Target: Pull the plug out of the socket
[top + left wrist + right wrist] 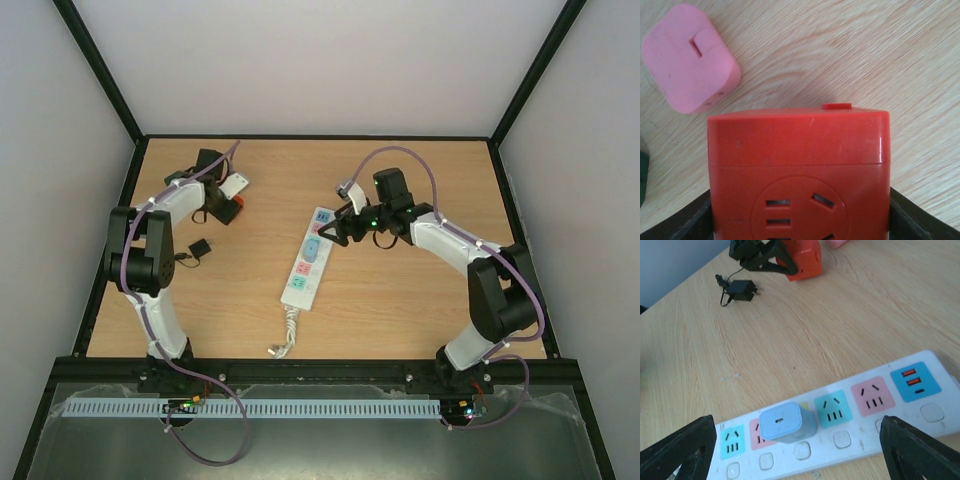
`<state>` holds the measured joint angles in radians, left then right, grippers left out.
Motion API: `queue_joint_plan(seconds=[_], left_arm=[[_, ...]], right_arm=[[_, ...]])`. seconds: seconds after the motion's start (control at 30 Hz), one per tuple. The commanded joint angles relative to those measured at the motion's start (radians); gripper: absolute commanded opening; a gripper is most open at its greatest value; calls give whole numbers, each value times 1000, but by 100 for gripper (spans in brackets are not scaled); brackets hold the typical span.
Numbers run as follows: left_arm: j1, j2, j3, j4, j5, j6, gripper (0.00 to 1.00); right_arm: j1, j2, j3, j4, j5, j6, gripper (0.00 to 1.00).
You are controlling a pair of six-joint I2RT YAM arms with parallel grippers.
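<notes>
White socket: lay lengthwise near mid-table, coiled cord toward the arm bases, well apart from the left arm.
Plug: pale blue block, seated in an outlet between a pink face and a teal one, seemingly pushed fully home.
Right gripper: released, fingers spread wide; it hung over the socket's far half and straddled the plug in its wrist view without touching it.
Left gripper: clenched on a red cube adapter at the far left, with a pink adapter just beside it.
Step in hand: judged to be the approach; plug not yet gripped.
Next move: likely to lower the right fingers around the plug, close on its sides, then pull straight up.
Risk: the light strip might lift along with the plug unless it was held down.
</notes>
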<state>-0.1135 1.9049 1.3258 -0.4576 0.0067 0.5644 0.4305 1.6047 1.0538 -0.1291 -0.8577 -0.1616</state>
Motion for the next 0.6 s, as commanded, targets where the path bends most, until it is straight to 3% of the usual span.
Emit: queue_joint_plan(seconds=[0.0, 0.4, 0.57], left_arm=[[42, 14, 30, -29, -43, -9, 51], [194, 39, 34, -74, 58, -3, 52], [225, 56, 48, -91, 82, -10, 62]], right_arm=[[11, -9, -39, 30, -6, -15, 88], [58, -14, -75, 70, 42, -47, 89], [63, -35, -108, 104, 44, -62, 90]])
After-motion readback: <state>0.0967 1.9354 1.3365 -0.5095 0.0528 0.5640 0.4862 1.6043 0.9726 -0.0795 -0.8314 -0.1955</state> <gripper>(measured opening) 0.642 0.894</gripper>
